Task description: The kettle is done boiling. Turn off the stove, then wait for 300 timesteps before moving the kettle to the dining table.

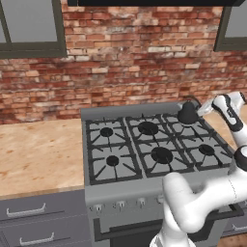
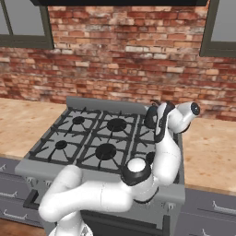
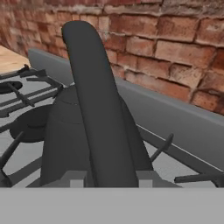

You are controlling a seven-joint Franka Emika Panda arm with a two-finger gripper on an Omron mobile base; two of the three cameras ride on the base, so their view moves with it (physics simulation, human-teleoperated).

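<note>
The small dark kettle (image 1: 187, 114) (image 2: 150, 118) stands on the back right burner of the grey stove (image 1: 130, 190) (image 2: 46, 169). My gripper (image 1: 198, 109) (image 2: 158, 110) (image 3: 111, 179) reaches it from the right, level with its top. In the hand view the kettle's arched handle (image 3: 96, 109) rises between my two fingertips, with a gap beside the left one, so the gripper is still open around the handle. The kettle body (image 3: 61, 140) bulges behind the handle, over the black grate. A row of small knobs (image 1: 119, 206) lines the stove's front.
Light wood counters flank the stove on the left (image 1: 38, 154) and the right (image 2: 212, 147). A brick wall (image 1: 135, 62) rises close behind the kettle, with dark-framed windows (image 1: 29, 29) (image 2: 221, 27) above. Grey drawers (image 1: 29, 217) sit below the left counter.
</note>
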